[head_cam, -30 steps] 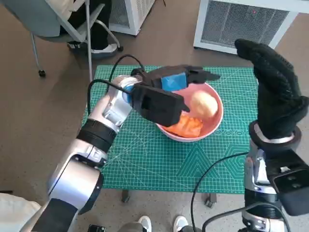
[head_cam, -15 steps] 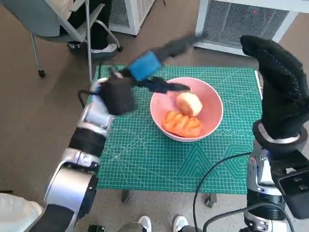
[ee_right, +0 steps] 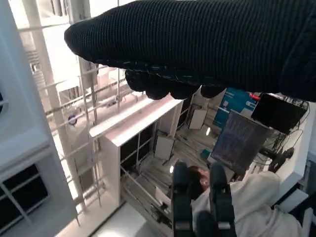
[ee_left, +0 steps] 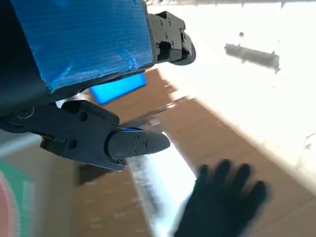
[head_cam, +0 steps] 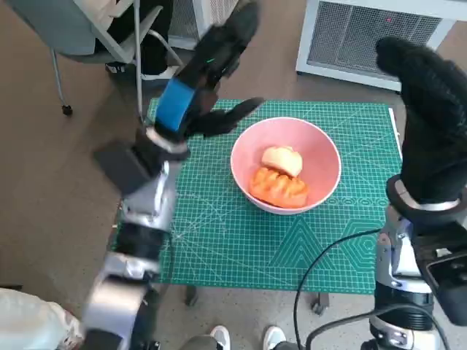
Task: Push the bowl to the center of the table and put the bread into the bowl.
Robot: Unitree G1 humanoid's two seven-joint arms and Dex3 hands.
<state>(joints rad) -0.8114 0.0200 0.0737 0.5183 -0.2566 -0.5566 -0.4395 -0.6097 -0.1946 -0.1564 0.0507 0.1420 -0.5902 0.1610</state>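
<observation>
The left robot hand (head_cam: 201, 80) is seen raised above the far left part of the bench, its blue-taped back turned up and its black fingers (head_cam: 235, 114) spread apart; nothing is held in it. In the left wrist view the same fingers (ee_left: 113, 140) are shown apart and empty, with the gloved hand visible blurred beyond them. The right robot hand (head_cam: 432, 117) is held upright over the right edge of the bench, with the glove's fingers pointing up and away from the robot; nothing is seen in its grasp, and the fingers appear extended and close together rather than curled. In the right wrist view the glove (ee_right: 197, 44) is recorded as a dark band, fingertips slightly bent, nothing between them; a person in a pale top is seen beyond.

The pink bowl (head_cam: 321, 157) is noted standing on the green cutting mat (head_cam: 219, 233), near the middle of the bench and slightly toward its far side. Inside the bowl, the pale bread (head_cam: 282, 160) is seen lying against an orange piece of food (head_cam: 277, 187), the two touching. Neither hand is in contact with the bowl.

A black cable (head_cam: 321, 270) is recorded crossing the near right part of the mat. A grey chair (head_cam: 80, 36) is noted on the floor beyond the left corner.
</observation>
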